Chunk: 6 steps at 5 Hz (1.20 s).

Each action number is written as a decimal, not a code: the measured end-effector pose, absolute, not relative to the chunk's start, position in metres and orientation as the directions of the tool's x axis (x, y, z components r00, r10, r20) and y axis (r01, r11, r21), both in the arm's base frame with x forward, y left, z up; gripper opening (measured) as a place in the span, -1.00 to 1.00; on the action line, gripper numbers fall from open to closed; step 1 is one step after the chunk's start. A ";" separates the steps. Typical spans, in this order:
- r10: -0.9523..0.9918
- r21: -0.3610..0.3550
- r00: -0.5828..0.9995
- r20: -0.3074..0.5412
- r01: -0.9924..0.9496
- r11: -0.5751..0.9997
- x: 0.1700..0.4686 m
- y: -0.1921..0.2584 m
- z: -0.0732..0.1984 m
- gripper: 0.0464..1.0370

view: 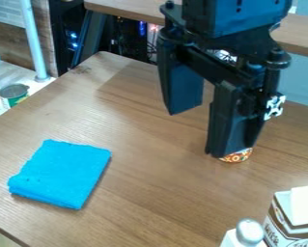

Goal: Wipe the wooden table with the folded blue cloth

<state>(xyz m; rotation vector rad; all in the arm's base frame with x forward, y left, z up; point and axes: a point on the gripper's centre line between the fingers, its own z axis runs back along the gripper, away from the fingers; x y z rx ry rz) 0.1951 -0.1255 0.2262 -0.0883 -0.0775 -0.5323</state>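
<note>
The black gripper (pixel 204 134) hangs over the far part of the bench (pixel 149 193), toward the right of the view, pointing down at a slant. Its jaws stand wide apart, and wood shows through the gap between them. A small black-and-white patterned piece (pixel 274 106) sits on the outer side of the right-hand jaw as the camera sees it.

Nearest to the jaws is a small round thing with an orange, white and dark pattern (pixel 239 156). It shows just below the tip of that same jaw, which hides most of it; whether the two touch, I cannot tell.

Farther out, toward the bench's left and near edges, a folded bright blue cloth (pixel 63 173) lies flat on the wood, well apart from the gripper. One of its corners points toward the left edge.

At the lower right of the view stands a brown-and-white carton (pixel 298 236) with a white block-like top (pixel 305 205). Just beside it, on its left, is a white container with a rounded cap (pixel 249 231). Both are cut off by the view's border.

Beyond the bench's left edge, an open can (pixel 14 94) with a green label stands on a light counter (pixel 36 87), near the foot of a pale upright pipe (pixel 34 38).
</note>
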 end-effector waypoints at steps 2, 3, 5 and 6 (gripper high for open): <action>-0.367 -0.058 0.927 0.071 0.371 0.927 0.197 -0.075 0.200 0.93; -0.290 -0.052 0.952 0.097 0.296 0.954 0.187 -0.024 0.185 0.93; -0.179 -0.003 0.982 0.065 0.180 0.984 0.192 0.067 0.121 0.93; -0.073 0.000 0.994 0.076 0.073 0.997 0.212 0.071 0.071 0.93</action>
